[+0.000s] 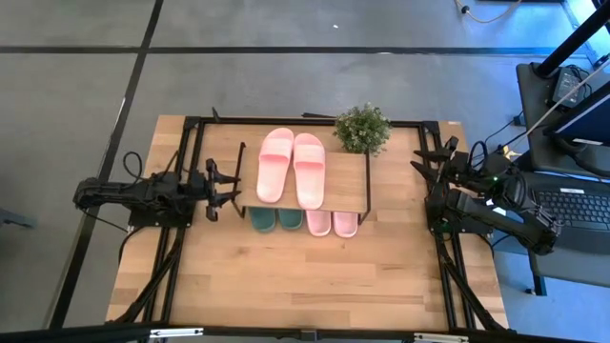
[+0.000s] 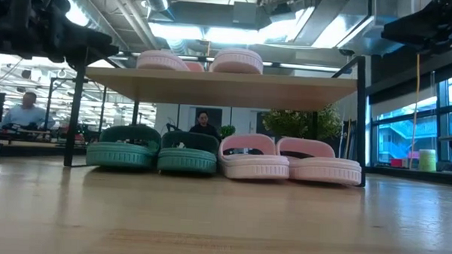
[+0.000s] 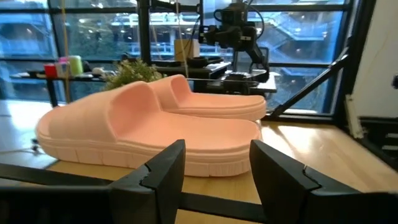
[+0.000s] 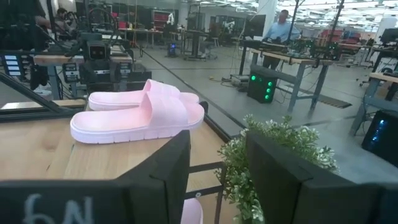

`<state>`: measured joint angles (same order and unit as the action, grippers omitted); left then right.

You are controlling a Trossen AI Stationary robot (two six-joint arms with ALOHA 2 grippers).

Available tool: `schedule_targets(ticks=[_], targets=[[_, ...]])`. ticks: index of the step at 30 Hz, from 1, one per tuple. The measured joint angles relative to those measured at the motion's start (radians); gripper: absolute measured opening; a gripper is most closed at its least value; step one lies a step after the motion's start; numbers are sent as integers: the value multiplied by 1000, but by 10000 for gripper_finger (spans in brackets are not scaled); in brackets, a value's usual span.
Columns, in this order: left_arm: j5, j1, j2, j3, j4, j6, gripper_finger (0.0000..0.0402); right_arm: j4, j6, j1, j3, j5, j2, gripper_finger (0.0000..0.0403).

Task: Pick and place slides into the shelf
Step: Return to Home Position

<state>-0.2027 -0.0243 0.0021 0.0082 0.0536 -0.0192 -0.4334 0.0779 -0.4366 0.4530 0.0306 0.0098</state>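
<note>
One light pink pair of slides (image 1: 292,168) lies soles-down on the shelf's wood top board (image 1: 348,181). It also shows in the left wrist view (image 3: 149,134) and the right wrist view (image 4: 140,115). Under the board, the dark green pair (image 2: 153,148) and the second pink pair (image 2: 289,159) stand side by side on the table, heels toward the near edge. My left gripper (image 1: 229,181) (image 3: 214,177) hovers open just left of the shelf, level with its top. My right gripper (image 1: 431,164) (image 4: 217,168) hovers open to the shelf's right, touching nothing.
A small potted plant (image 1: 362,127) stands at the shelf's far right corner, between the shelf and my right gripper. Black frame rails (image 1: 186,143) run along the table's left, right and far sides. A laptop (image 1: 577,205) sits beyond the right edge. People (image 2: 203,125) show in the room behind.
</note>
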Motion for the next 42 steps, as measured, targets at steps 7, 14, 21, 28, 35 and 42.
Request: schedule_targets(ticks=[7, 14, 21, 28, 35, 42], targets=[[-17, 0, 2, 0, 0, 76, 173, -12, -15, 0, -1, 0, -8, 157], [-18, 0, 2, 0, -1, 76, 173, 182, 7, 0, -133, 0, -8, 157], [-19, -1, 2, 0, -3, 75, 173, 362, 9, 0, -273, 0, -8, 157], [-20, -1, 2, 0, -3, 75, 173, 506, -6, 0, -357, -21, -8, 157], [-20, -1, 3, 0, 5, 76, 173, 542, -19, 0, -395, -22, -8, 157], [-20, -1, 3, -1, 7, 76, 173, 585, -23, 0, -441, -22, -8, 157]])
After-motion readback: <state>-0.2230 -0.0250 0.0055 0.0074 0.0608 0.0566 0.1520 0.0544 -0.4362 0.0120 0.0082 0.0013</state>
